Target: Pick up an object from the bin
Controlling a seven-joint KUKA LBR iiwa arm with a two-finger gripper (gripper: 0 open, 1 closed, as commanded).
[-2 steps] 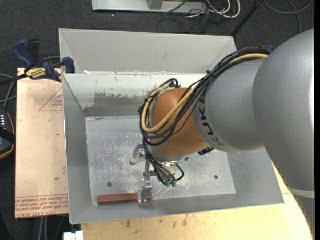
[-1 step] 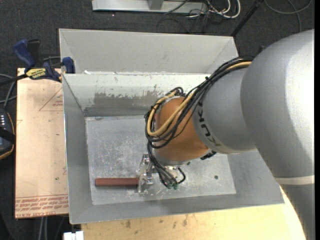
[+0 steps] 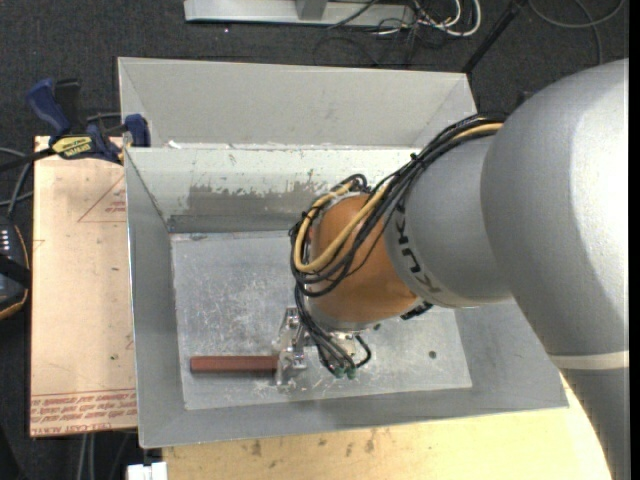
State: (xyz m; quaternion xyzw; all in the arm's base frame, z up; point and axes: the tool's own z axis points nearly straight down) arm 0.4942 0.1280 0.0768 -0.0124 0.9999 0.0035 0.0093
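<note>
Gripper [image 3: 292,356] is seen low at the three-o'clock end of a reddish-brown bar [image 3: 233,365] lying flat at seven o'clock of the bin [image 3: 150,268] floor — jaw state cannot be determined.

The bin [image 3: 150,268] is dull grey metal, its floor mottled with pale scuffs. At lower left of the floor lies a reddish-brown stick [image 3: 232,365]. The arm [image 3: 520,218] is silver-grey — its wrist cover [image 3: 350,268] orange, looped with black and yellow cables [image 3: 303,243]. The gripper [image 3: 292,360] looks silvery, with perhaps a green fleck [image 3: 345,371] beside it.
</note>
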